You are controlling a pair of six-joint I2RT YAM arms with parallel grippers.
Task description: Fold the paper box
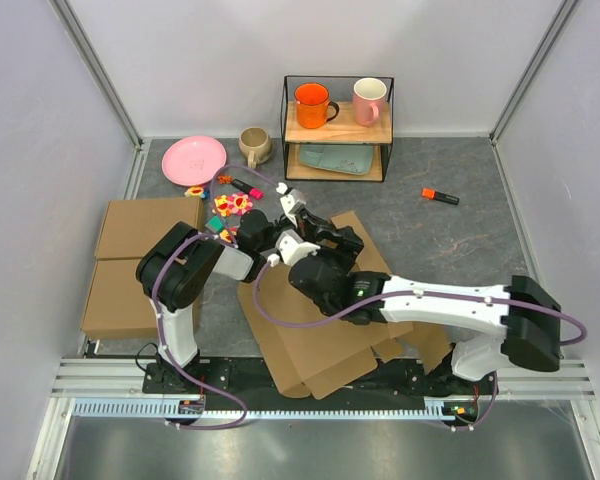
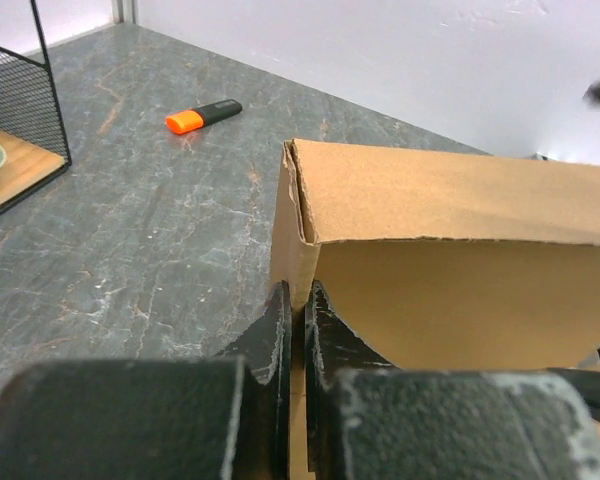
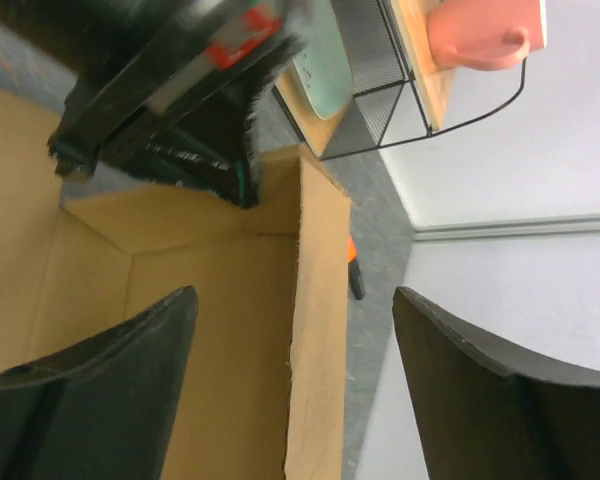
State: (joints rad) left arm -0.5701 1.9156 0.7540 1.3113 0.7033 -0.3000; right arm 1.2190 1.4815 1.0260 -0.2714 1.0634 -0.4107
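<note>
The paper box is a brown cardboard sheet lying mid-table, with walls partly raised at its far end. My left gripper reaches in from the left. In the left wrist view it is shut on the thin edge of an upright wall of the box. My right gripper hangs over the same end. In the right wrist view it stands open, its fingers either side of a raised wall without touching it.
Two flat brown ready-made boxes lie edge to edge at the left. A pink plate, a beige mug and small colourful bits sit behind. A wire shelf holds an orange mug and a pink mug. An orange marker lies at the right.
</note>
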